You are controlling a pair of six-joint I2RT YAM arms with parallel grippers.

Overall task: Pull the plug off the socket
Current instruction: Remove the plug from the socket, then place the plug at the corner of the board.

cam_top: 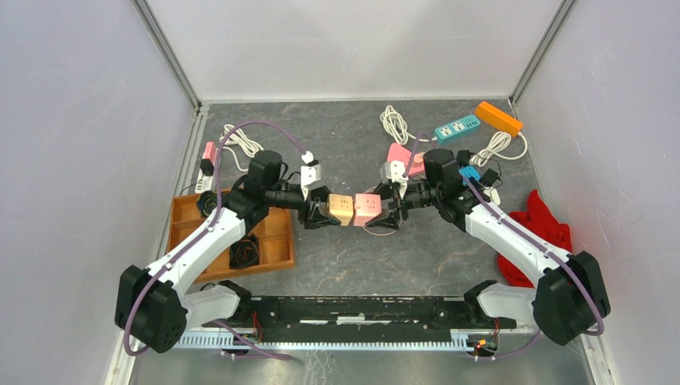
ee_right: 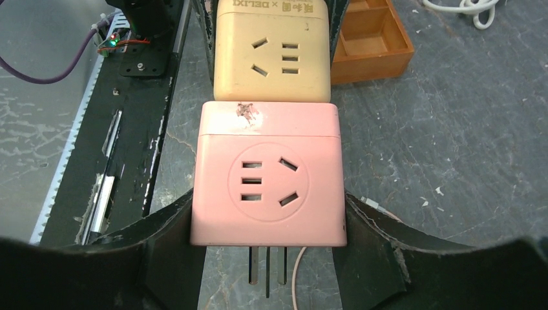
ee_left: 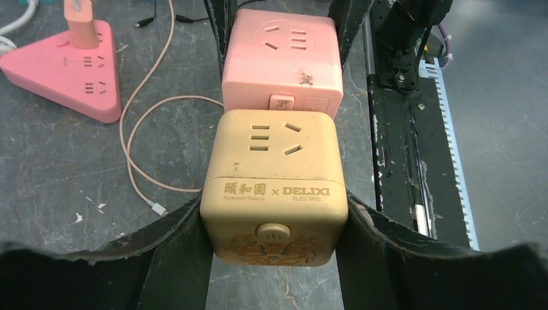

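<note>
Wooden tray (cam_top: 277, 233) beside yellow cube (ee_left: 274, 187); triangular strip (ee_left: 64, 71) behind pink cube (ee_right: 266, 184).

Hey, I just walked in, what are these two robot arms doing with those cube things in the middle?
The left gripper is clamped on a tan DELIXI cube socket, the right gripper on a pink cube socket. The cubes sit close to each other with a narrow gap showing, so they look to be coming apart. Bare prongs stick out of the pink cube on the side facing the right gripper.
</note>
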